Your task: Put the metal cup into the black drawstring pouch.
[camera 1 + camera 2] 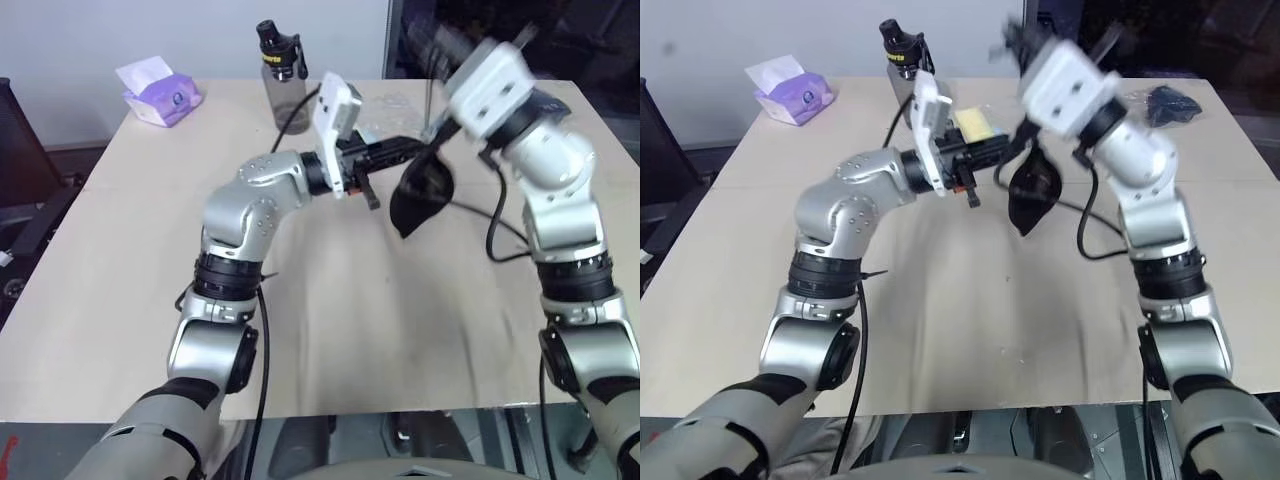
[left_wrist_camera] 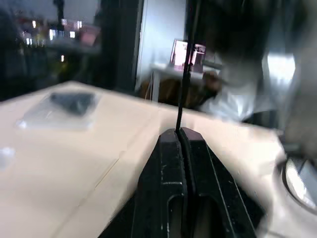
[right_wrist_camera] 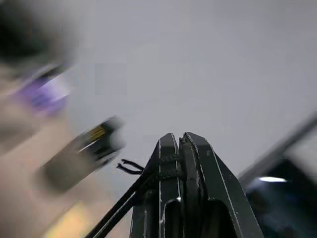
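Observation:
The black drawstring pouch [image 1: 420, 195] hangs in the air over the middle of the table, sagging to a point at the bottom. My right gripper [image 3: 178, 136] is raised above it and shut on the pouch's thin black cords, which trail out between its fingers. From the left, my left gripper [image 1: 412, 146] reaches level to the pouch's top edge. In the left wrist view its fingers [image 2: 171, 163] are pressed together with one taut black cord rising from the tips. The metal cup is out of view.
At the table's far edge [image 1: 230, 84] stand a grey bottle with a black cap [image 1: 280, 75] and a purple tissue pack [image 1: 160, 92]. A yellow item [image 1: 975, 125] lies behind my left gripper. A clear plastic bag [image 1: 1165, 100] with a dark item lies far right. A black cable [image 1: 497, 230] loops under my right arm.

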